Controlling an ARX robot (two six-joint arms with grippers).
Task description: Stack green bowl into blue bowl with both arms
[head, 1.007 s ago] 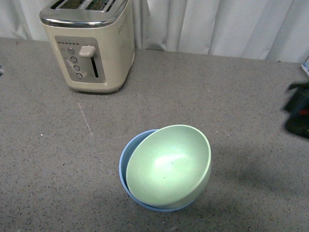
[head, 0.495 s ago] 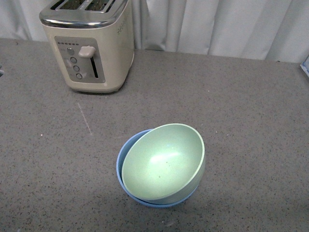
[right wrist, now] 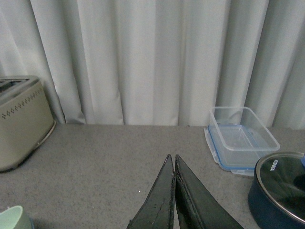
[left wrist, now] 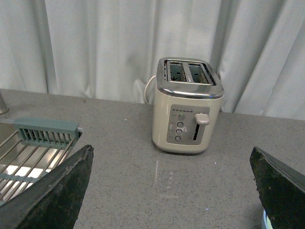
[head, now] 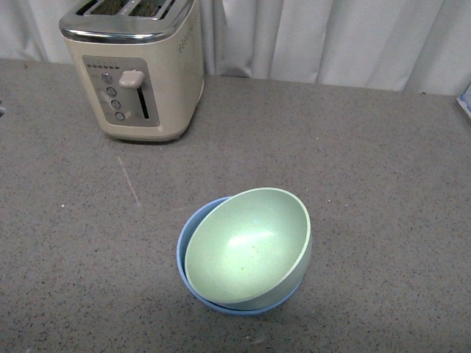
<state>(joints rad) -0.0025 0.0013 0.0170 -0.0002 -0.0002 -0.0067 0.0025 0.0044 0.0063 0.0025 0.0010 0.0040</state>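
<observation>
The pale green bowl [head: 249, 248] sits tilted inside the light blue bowl [head: 188, 234] on the grey counter in the front view. Only a strip of the blue rim shows at its left and front. Neither arm shows in the front view. My left gripper [left wrist: 171, 183] is open and empty, its fingers [left wrist: 57, 191] wide apart, well above the counter facing the toaster; a sliver of blue rim [left wrist: 263, 221] shows by one finger. My right gripper [right wrist: 173, 160] is shut and empty, above the counter; the green bowl's edge [right wrist: 13, 217] shows in a corner.
A cream toaster [head: 136, 66] stands at the back left, before white curtains. The left wrist view shows a dish rack [left wrist: 28, 152] beside the counter. The right wrist view shows a clear lidded box [right wrist: 240, 138] and a dark blue pot with a glass lid [right wrist: 281, 191].
A second ago a dark arm showed at the right edge of the front view; it has left the view. Both bowls have shifted slightly left and back together.
</observation>
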